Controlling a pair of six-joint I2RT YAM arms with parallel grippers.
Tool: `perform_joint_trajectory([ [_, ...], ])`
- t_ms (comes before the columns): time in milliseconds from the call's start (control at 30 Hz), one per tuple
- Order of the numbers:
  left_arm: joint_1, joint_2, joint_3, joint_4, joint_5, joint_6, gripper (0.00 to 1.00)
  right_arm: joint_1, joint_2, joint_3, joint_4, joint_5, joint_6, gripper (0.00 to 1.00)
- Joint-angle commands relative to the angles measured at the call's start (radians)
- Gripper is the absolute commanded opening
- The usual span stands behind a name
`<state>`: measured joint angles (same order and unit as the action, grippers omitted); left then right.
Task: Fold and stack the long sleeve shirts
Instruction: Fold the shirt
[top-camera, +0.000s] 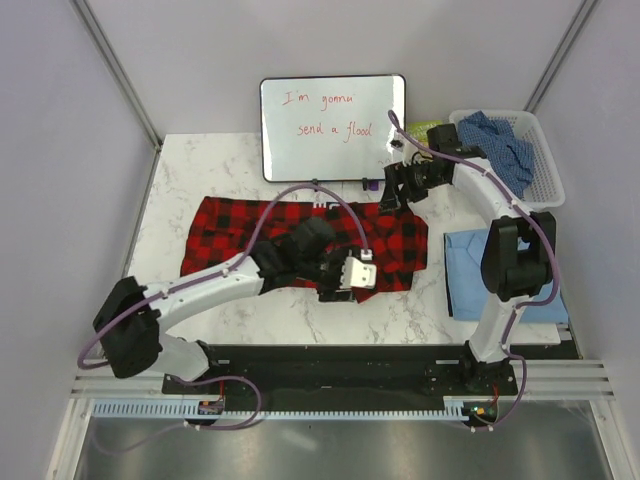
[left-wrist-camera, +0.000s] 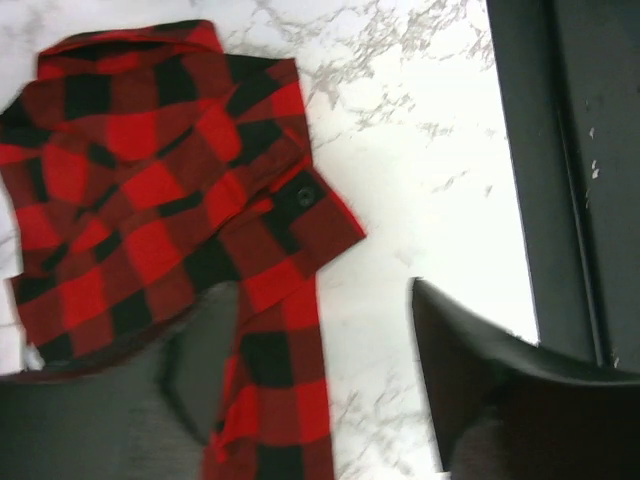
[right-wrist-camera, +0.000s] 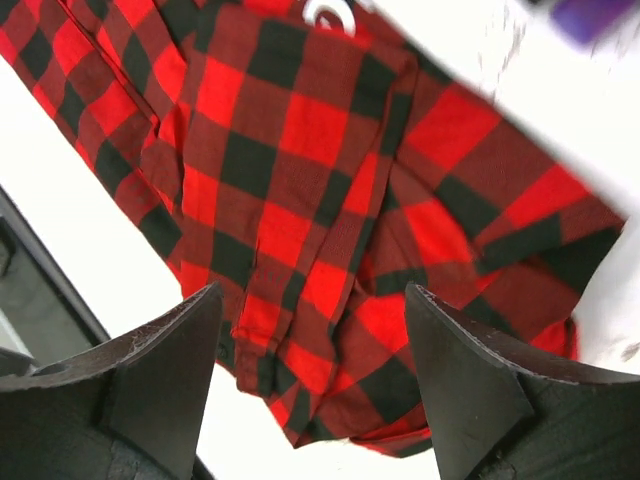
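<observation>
Your left gripper (top-camera: 357, 273) and right gripper (top-camera: 392, 192) are both hanging released, jaws apart, over the red-and-black checked flannel (top-camera: 220, 235) lying on the marble table (top-camera: 200, 165).

White marble-veined tabletop (top-camera: 190, 170) lies under both tools. Black-framed rectangular whiteboard (top-camera: 333, 128), red handwriting "I'm gonna send a flood", stands propped just beyond the right gripper (top-camera: 392, 192). Small purple object (top-camera: 371, 184) sits at the board's foot, just left of that gripper; too blurred to identify. White slotted plastic basket (top-camera: 548, 172) stands to its right. Black base plate (top-camera: 340, 362) lies nearward of the left gripper (top-camera: 345, 282).
</observation>
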<state>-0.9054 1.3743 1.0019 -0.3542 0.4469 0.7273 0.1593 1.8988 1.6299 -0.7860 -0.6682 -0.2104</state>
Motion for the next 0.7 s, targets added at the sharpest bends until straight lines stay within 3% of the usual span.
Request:
perform_joint_trajectory([
  [0,-0.113,0.106,0.027,0.185,-0.172,-0.182,0.67,-0.053,-0.049,-0.047,0.054,-0.077,0.06,0.81],
  [33,-0.13,0.129,0.02,0.245,-0.192,-0.199,0.65,-0.058,-0.05,-0.053,0.056,-0.085,0.063,0.81],
  [67,-0.147,0.175,0.018,0.259,-0.235,-0.216,0.55,-0.061,-0.053,-0.057,0.06,-0.085,0.066,0.81],
  [167,-0.199,0.239,-0.009,0.349,-0.302,-0.264,0.46,-0.079,-0.063,-0.077,0.067,-0.083,0.065,0.82],
  [367,-0.244,0.376,-0.022,0.483,-0.442,-0.272,0.43,-0.125,-0.061,-0.087,0.064,-0.093,0.054,0.83],
  [633,-0.242,0.471,-0.029,0.512,-0.522,-0.212,0.42,-0.149,-0.06,-0.1,0.064,-0.11,0.042,0.85],
  [667,-0.244,0.476,-0.032,0.511,-0.528,-0.209,0.38,-0.15,-0.058,-0.099,0.062,-0.11,0.042,0.85],
])
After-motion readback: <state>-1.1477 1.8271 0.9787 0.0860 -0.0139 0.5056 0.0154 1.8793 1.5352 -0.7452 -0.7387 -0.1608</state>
